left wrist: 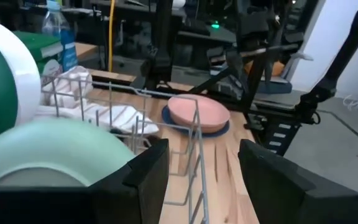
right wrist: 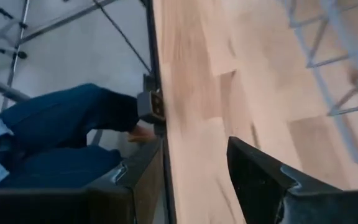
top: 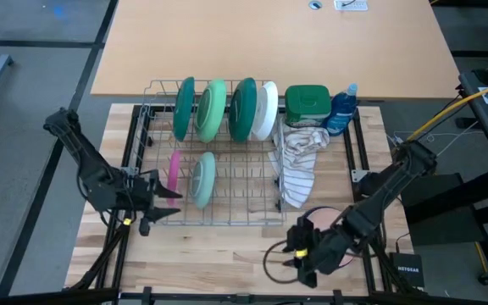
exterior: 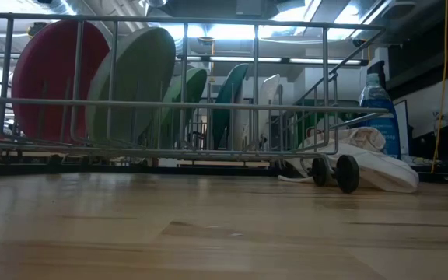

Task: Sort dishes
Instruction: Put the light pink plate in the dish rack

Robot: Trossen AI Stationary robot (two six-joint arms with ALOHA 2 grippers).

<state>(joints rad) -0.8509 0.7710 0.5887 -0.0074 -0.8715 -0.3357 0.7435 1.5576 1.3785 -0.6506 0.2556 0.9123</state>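
Observation:
A wire rack holds dishes on edge. Its far row has a dark green plate, a light green one, another dark green one and a white one. Its near row has a pink plate and a pale teal plate. A pink plate lies flat on a navy plate on the table right of the rack. My left gripper stands open at the rack's left end, holding nothing. My right gripper is open over the table in front of the rack, holding nothing.
A green lidded tub and a blue bottle stand at the far right of the rack. A striped cloth lies beside the rack's right end. A person's legs show just beyond the table's near edge.

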